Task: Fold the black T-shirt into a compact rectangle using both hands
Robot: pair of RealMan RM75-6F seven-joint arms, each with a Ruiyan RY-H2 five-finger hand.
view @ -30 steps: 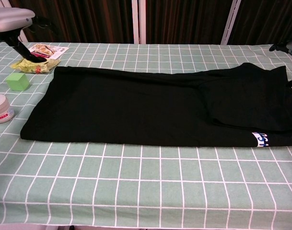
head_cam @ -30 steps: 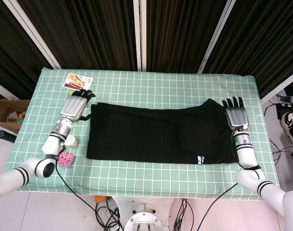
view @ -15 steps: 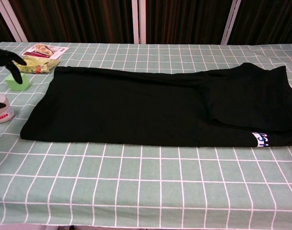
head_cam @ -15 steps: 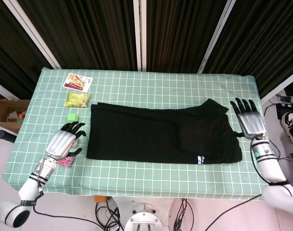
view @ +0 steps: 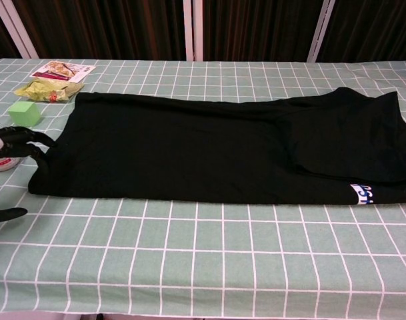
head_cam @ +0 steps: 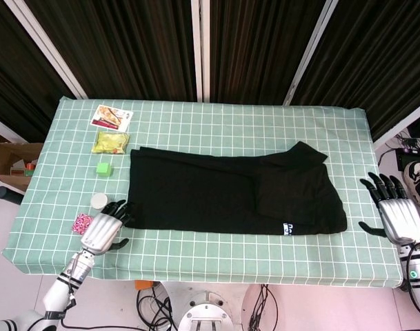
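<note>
The black T-shirt (head_cam: 223,192) lies flat as a long folded band across the middle of the table, with a white-and-blue label (head_cam: 287,228) near its front right edge; the chest view shows the same shirt (view: 209,150) and label (view: 364,193). My left hand (head_cam: 105,228) hovers by the shirt's front left corner, empty, fingers spread; its dark fingertips (view: 19,139) enter the chest view at the left edge. My right hand (head_cam: 394,215) hangs past the table's right edge, fingers spread, holding nothing, well apart from the shirt.
Left of the shirt on the green checked tablecloth (head_cam: 216,124) sit a printed card (head_cam: 112,117), a yellow-green packet (head_cam: 110,142), a green cube (head_cam: 103,168), a white jar (head_cam: 98,201) and a pink item (head_cam: 81,223). Dark curtains stand behind the table.
Both hands have pulled back from the shirt's ends toward the table's front: the left down along the left side to the front corner, the right off past the right edge. The shirt has not moved.
</note>
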